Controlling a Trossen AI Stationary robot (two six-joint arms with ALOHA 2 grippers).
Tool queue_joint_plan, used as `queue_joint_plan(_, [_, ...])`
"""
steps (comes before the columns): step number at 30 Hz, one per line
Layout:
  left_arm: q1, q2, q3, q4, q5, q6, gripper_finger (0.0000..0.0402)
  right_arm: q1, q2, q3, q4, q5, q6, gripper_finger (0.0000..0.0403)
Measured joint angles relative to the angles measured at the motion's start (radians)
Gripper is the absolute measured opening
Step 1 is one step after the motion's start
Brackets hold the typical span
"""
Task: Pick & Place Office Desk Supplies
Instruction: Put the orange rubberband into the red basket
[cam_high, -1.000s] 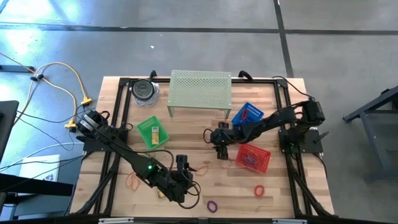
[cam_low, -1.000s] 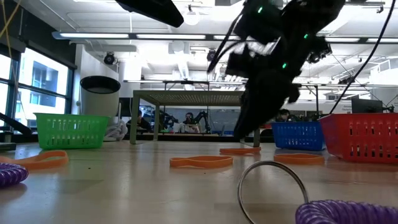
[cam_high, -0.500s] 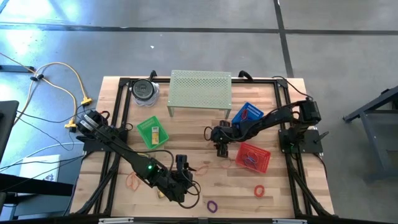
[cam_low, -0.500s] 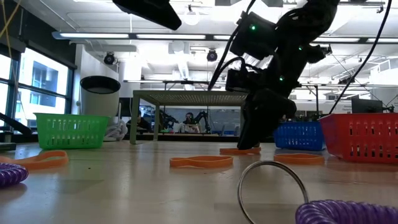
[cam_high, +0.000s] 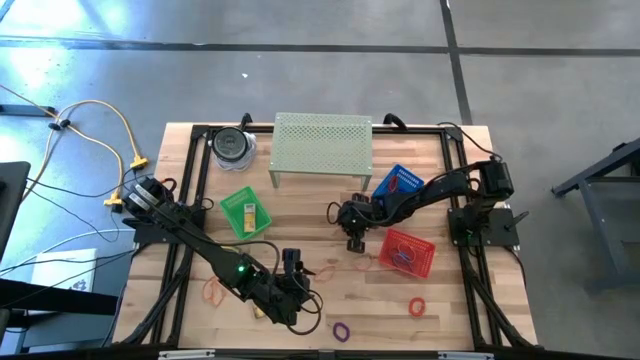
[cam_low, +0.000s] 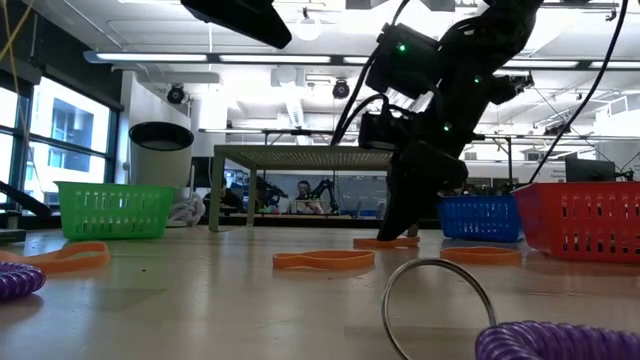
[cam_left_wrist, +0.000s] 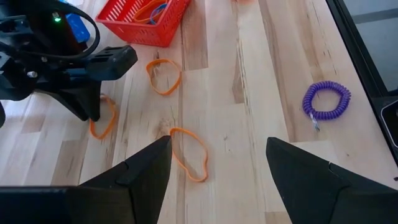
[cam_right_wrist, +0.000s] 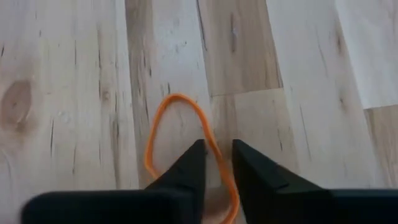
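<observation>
Several orange band loops lie flat on the wooden table: one (cam_right_wrist: 177, 134) under my right gripper (cam_right_wrist: 217, 152), one (cam_left_wrist: 189, 160) below my left gripper (cam_left_wrist: 217, 168), others (cam_left_wrist: 164, 75) (cam_high: 213, 290) nearby. A purple coil (cam_high: 342, 329) and a red coil (cam_high: 416, 306) lie near the front edge. My right gripper (cam_high: 352, 243) stands at mid-table, left of the red basket (cam_high: 407, 252), fingers down at the tabletop and nearly closed on its band. My left gripper (cam_high: 297, 287) hovers open near the front edge, holding nothing. My right gripper has one side of the orange loop (cam_right_wrist: 210, 138) running between its two fingers, which come from above and point down at the table. The fingers (cam_right_wrist: 194, 163) straddle that strand. The whole band lies flat and slack on the wood.
A green basket (cam_high: 245, 212) and a blue basket (cam_high: 398, 184) stand on the table, and the red basket holds bands. At the back are the pale green perforated stand (cam_high: 322, 148) and a dark-lidded jar (cam_high: 232, 145). Bare wood lies between the baskets.
My right gripper has come down and a little toward the table's left edge, from above the table to the orange band at mid-table. The band has stayed flat where it was.
</observation>
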Motion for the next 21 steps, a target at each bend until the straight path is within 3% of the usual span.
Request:
queue_joint_plan(4, [0.000, 0.000, 0.000, 0.000, 0.000, 0.000, 0.0252, 0.000, 0.002, -0.001, 0.014, 0.000, -0.048, 0.0008])
queue_joint_plan(10, [0.000, 0.000, 0.000, -0.002, 0.000, -0.001, 0.0252, 0.017, -0.001, -0.003, 0.037, 0.020, -0.061, 0.0002])
queue_joint_plan(21, [0.000, 0.000, 0.000, -0.006, -0.001, -0.003, 0.0252, 0.122, -0.123, -0.005, 0.014, 0.165, -0.104, 0.0002])
